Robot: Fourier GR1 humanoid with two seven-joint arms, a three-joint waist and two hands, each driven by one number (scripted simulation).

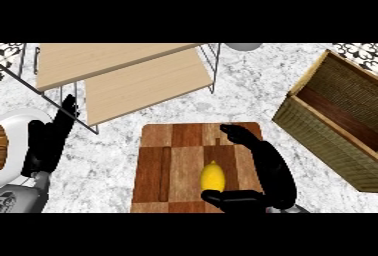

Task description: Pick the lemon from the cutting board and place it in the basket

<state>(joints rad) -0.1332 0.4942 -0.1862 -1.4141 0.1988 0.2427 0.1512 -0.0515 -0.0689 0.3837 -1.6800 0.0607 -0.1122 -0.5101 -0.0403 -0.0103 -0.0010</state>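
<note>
Oval lemon (212, 176), chequered board (171, 150), seemingly wicker basket (319, 136)

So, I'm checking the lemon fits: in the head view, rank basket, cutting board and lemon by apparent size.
Tied largest: basket and cutting board, about alike; the basket runs off the right edge, so unranked.
Smallest: lemon, clearly.

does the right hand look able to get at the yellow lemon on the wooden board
Probably yes: the black right hand curves open beside the yellow lemon on the brown wooden cutting board, nothing between them.
</note>
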